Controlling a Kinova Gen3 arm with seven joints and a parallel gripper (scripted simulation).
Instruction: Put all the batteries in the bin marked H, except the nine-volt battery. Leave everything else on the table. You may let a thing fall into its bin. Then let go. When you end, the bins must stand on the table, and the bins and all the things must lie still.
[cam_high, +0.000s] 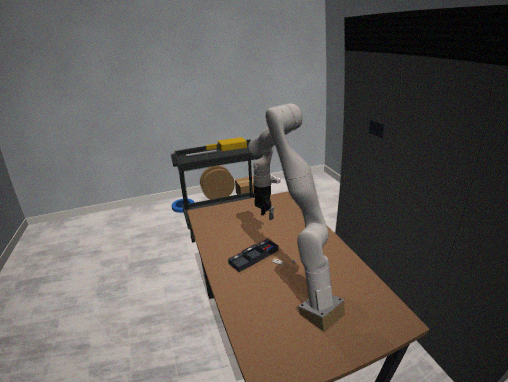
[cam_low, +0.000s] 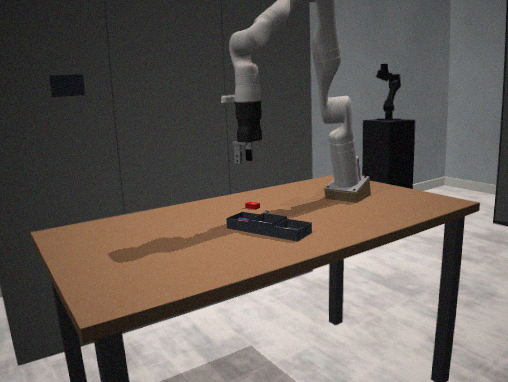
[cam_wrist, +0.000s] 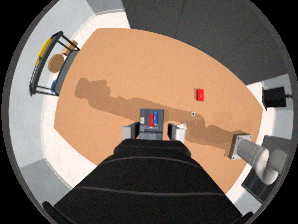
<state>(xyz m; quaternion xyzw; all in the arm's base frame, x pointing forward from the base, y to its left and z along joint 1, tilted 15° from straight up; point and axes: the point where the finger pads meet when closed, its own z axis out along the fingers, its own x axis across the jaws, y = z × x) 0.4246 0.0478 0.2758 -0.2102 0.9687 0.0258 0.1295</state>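
Observation:
A dark tray of three bins (cam_high: 253, 255) lies in the middle of the brown table; it also shows in the exterior view (cam_low: 268, 226) and the wrist view (cam_wrist: 153, 120). One end bin holds small red and blue things (cam_high: 267, 246). A red block (cam_low: 252, 205) lies on the table just beside the tray, also seen in the wrist view (cam_wrist: 200, 94). A small pale thing (cam_high: 277, 261) lies by the tray toward the arm's base. My gripper (cam_low: 242, 153) hangs high above the table, open and empty, over the tray.
The arm's base (cam_high: 321, 310) stands on the table near the tray. A dark shelf cart (cam_high: 215, 165) with a yellow box stands past the far table end. A tall dark cabinet (cam_high: 425, 175) runs along one side.

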